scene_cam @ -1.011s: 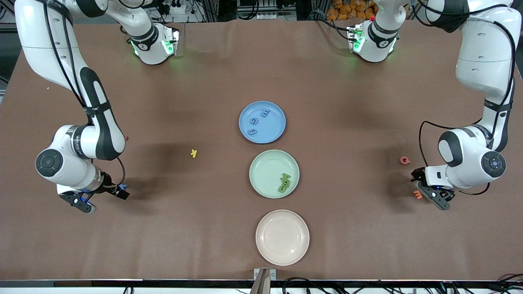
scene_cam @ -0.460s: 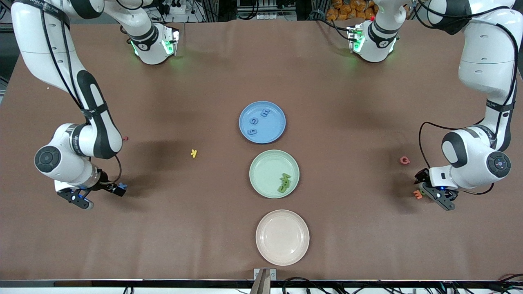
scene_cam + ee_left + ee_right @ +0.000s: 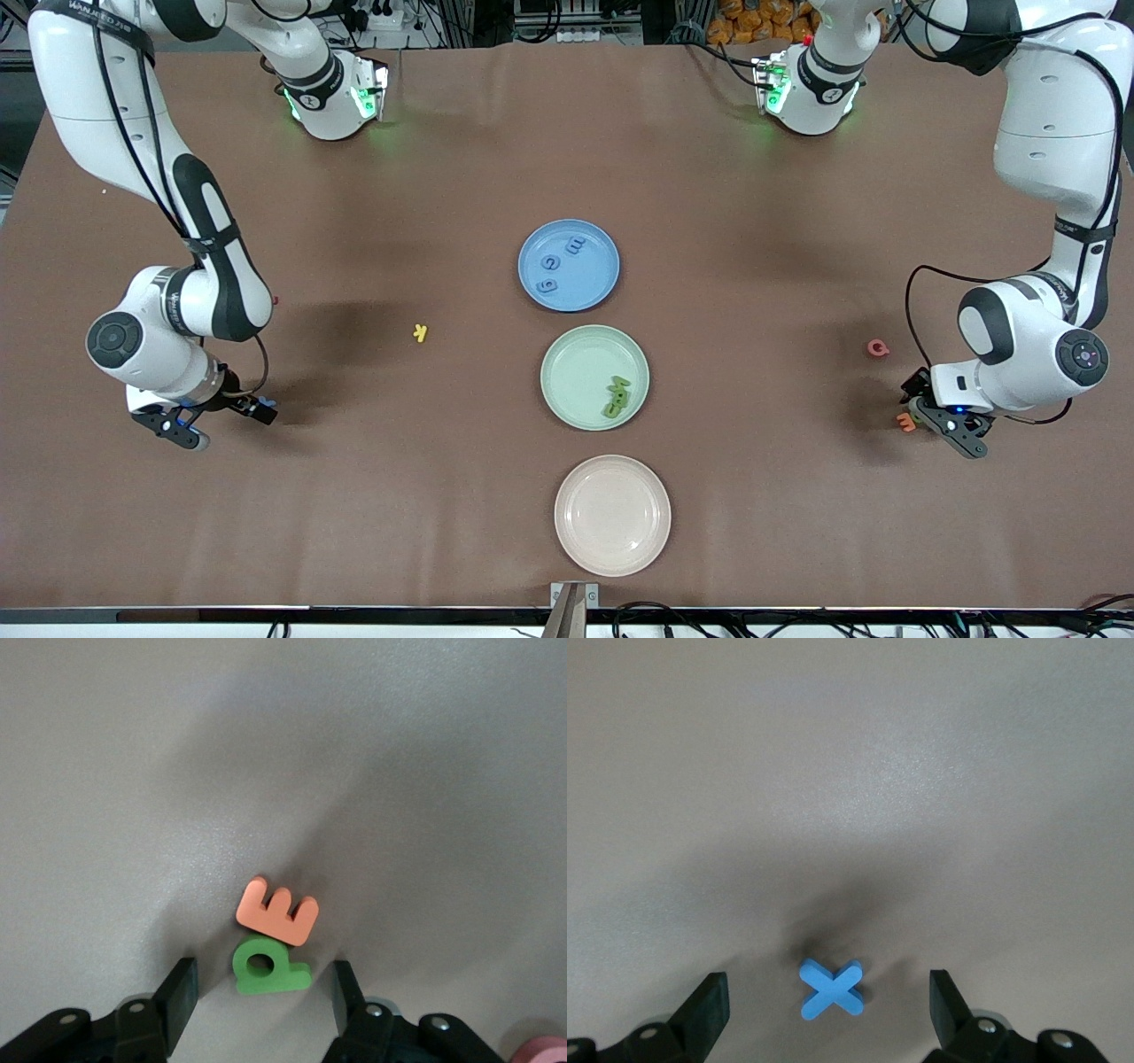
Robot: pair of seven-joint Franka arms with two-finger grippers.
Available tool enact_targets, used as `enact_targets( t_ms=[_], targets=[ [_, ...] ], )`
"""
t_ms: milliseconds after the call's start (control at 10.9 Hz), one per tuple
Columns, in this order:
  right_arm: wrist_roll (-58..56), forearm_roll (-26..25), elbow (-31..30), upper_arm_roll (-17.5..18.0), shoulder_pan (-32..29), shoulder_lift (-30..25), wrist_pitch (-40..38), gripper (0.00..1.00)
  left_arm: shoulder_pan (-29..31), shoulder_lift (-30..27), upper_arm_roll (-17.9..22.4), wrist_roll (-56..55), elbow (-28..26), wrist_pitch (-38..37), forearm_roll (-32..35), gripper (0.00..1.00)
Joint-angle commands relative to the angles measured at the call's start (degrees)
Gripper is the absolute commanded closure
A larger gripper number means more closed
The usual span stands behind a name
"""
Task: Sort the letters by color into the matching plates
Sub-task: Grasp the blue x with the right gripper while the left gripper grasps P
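**Both grippers low over stray letters at the table's ends**

While three plates sit in a row down the middle of the brown table (image 3: 762, 221), each arm works at its own end. Readable shapes: an orange E (image 3: 276, 911) touching a green letter with a round hole (image 3: 266, 965), a blue X (image 3: 831, 989), and in the blue plate (image 3: 568, 265) three blue letters, among them an "m" and a "9".

The left gripper (image 3: 262, 992) is down at the table, its fingers part-way apart on either side of the green letter, not touching it. The right gripper (image 3: 829, 1005) hangs low with fingers spread wide around the blue X, holding nothing.

A few green letters (image 3: 617, 397) lie in the mint plate (image 3: 567, 377); the cream plate (image 3: 612, 515) is nearest the camera. A yellow letter (image 3: 421, 333) lies toward the right arm's end, a pink letter (image 3: 877, 348) near the left gripper.
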Motion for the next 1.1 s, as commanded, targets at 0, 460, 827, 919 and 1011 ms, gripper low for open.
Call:
enact_targets(
  t_ms=[0, 460, 827, 919, 1011],
  targets=[
    [-1.0, 0.6, -0.8, 0.9, -0.9, 0.6, 2.2, 0.00, -1.3, 1.3, 0.1, 1.7, 0.6, 0.3, -2.1, 0.33],
    [-1.0, 0.6, -0.9, 1.0, -0.8, 1.8, 4.7, 0.14, -1.3, 1.3, 0.1, 1.7, 0.6, 0.3, -2.1, 0.50],
    [-1.1, 0.6, -1.6, 1.3, -0.8, 1.8, 4.7, 0.64, -1.3, 1.1, 0.1, 1.6, 0.6, 0.3, -2.2, 0.98],
    [-1.1, 0.6, -1.6, 1.4, -0.9, 1.8, 4.7, 0.70, -1.3, 1.1, 0.1, 1.7, 0.6, 0.4, -2.2, 1.00],
    [-1.1, 0.5, -1.6, 1.4, -0.8, 1.8, 4.7, 0.75, -1.4, 0.9, 0.1, 1.7, 0.6, 0.3, -2.0, 1.00]
  ],
)
